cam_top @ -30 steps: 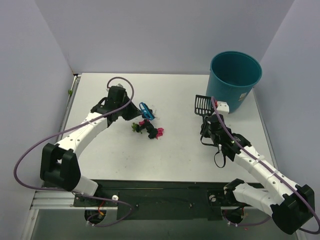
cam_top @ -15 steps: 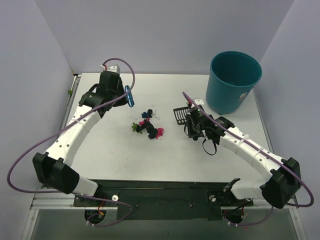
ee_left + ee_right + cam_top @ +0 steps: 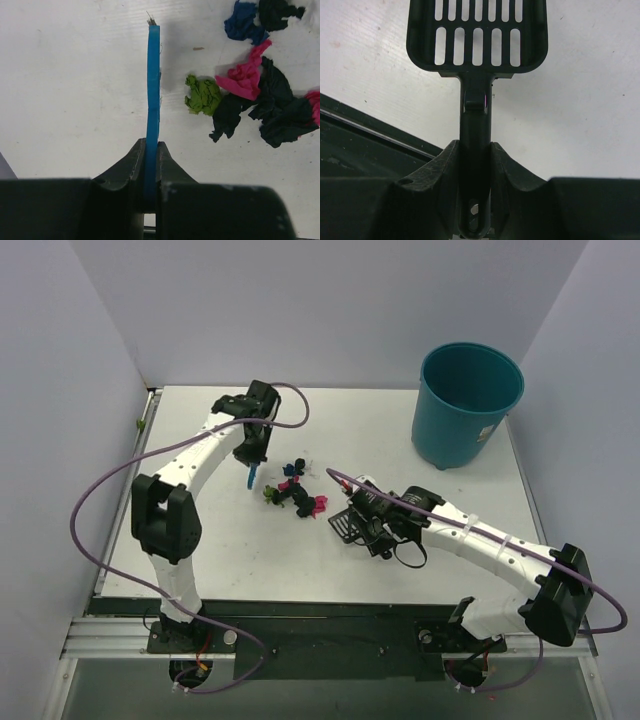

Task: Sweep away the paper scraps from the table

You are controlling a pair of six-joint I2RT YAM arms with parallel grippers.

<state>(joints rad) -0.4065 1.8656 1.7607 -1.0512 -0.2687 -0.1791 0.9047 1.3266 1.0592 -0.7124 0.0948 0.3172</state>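
Both arms had swung in: left gripper pinched the blue brush just left of the paper scraps on the table. Right gripper clamped the scoop opposite. Sweep looked ready.

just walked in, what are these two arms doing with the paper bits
The left tool grips a blue brush, held just left of the pile of paper scraps on the table. The right tool grips a black scoop to the pile's right. No scraps show in the scoop yet; the teal bin stands at the far right.
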